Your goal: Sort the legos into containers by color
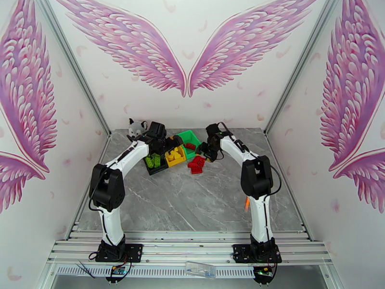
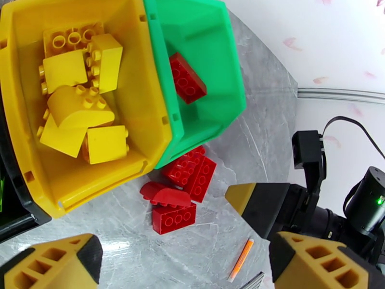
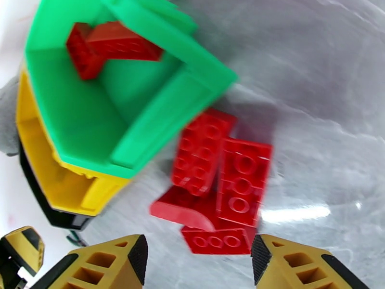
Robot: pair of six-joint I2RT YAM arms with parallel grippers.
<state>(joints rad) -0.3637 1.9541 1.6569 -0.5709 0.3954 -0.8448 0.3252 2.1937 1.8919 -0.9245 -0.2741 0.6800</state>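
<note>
Right gripper (image 3: 197, 267) fingers are poking up along the bottom of the right wrist view. They are standing partly apart and gripping nothing. The red legos (image 3: 219, 189) are lying on the table just ahead of that gap, four bricks bunched together, the nearest almost level with the fingertips.

Across from it, the left gripper (image 2: 185, 260) is hanging spread wide and empty over bare marble, with the same red pile a little ahead of it. Its wrist view is giving what the right one is not: the yellow legos (image 2: 79, 107) heaped inside the yellow bin (image 2: 144, 107), and a thin orange stick (image 2: 240, 258) lying on the grey top by its right-hand finger.

Both wrist views are catching a red brick (image 2: 187, 78) sitting inside the green bin (image 2: 216, 49), though it is blurring from the right side.

From overhead, the light green legos (image 1: 154, 161) are showing in the black bin (image 1: 158, 170) at the left end of the row. A plush husky (image 1: 137, 126) is sitting behind the left arm near the back wall.

The red pile is lying just beside the green bin's near corner. The table (image 1: 192, 208) is lying open from there back toward the arm bases, with walls closing in on both sides.
</note>
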